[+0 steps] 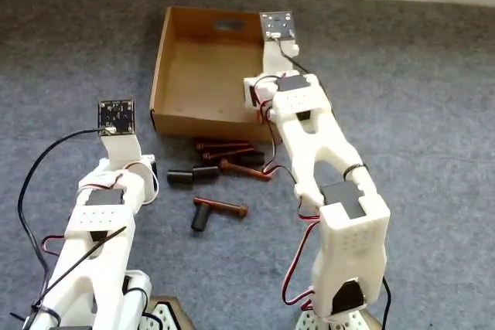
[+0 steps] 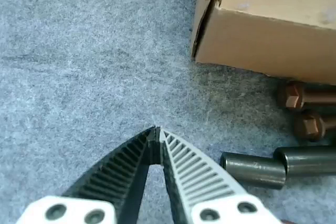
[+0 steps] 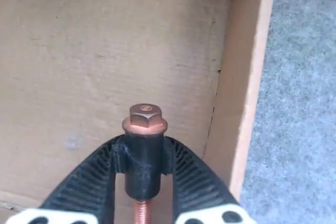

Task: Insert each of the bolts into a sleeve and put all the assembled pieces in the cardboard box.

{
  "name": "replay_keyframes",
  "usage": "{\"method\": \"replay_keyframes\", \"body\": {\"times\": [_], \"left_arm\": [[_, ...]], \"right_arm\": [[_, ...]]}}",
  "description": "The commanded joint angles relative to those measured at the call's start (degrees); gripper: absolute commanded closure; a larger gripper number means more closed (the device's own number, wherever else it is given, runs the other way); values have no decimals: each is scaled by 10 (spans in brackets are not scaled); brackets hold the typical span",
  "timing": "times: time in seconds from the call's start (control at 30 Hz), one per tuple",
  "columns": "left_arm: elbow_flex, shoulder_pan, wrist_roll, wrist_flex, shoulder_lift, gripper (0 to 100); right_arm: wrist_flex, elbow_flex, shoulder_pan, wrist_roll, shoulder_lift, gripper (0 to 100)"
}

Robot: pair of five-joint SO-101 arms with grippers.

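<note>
On the grey carpet (image 1: 418, 113) before the open brown cardboard box (image 1: 164, 67), four loose copper-coloured hex bolts (image 1: 244, 170) and at least three short black cylindrical sleeves (image 1: 181, 178) are lying close together. The left arm is crouching beside the box's near corner, its left gripper (image 2: 156, 136) pinched closed on nothing just above the carpet. The right arm is stretching over the box, and its wrist view is revealing what the high view hides: the right gripper (image 3: 143, 148) is clamping a bolt-filled black sleeve (image 3: 142, 163) above the box floor.
</note>
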State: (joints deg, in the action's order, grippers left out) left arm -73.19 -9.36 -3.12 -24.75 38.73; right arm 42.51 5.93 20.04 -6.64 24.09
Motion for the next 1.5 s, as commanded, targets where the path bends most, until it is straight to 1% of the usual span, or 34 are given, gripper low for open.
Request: {"method": "replay_keyframes", "body": {"times": [0.0, 0.33, 0.43, 0.63, 0.97, 1.03, 1.17, 1.47], "left_arm": [[18, -3, -3, -2, 0, 991], [18, -3, -3, -2, 1, 991], [17, -3, -3, -2, 2, 991], [16, -5, -3, -2, 3, 991], [16, -5, -3, -2, 3, 991], [17, -6, -3, -2, 3, 991], [17, -6, -3, -2, 3, 991], [17, -6, -3, -2, 3, 991]], "right_arm": [[0, 29, 3, -6, -10, 992], [0, 29, 30, -6, -7, 989], [1, 35, 34, -6, 14, 991], [2, 58, 28, -64, 45, 991], [2, 60, 26, -62, 51, 988], [3, 58, 26, -63, 51, 970], [3, 56, 26, -65, 51, 892], [3, 75, 25, -63, 16, 891]]}}
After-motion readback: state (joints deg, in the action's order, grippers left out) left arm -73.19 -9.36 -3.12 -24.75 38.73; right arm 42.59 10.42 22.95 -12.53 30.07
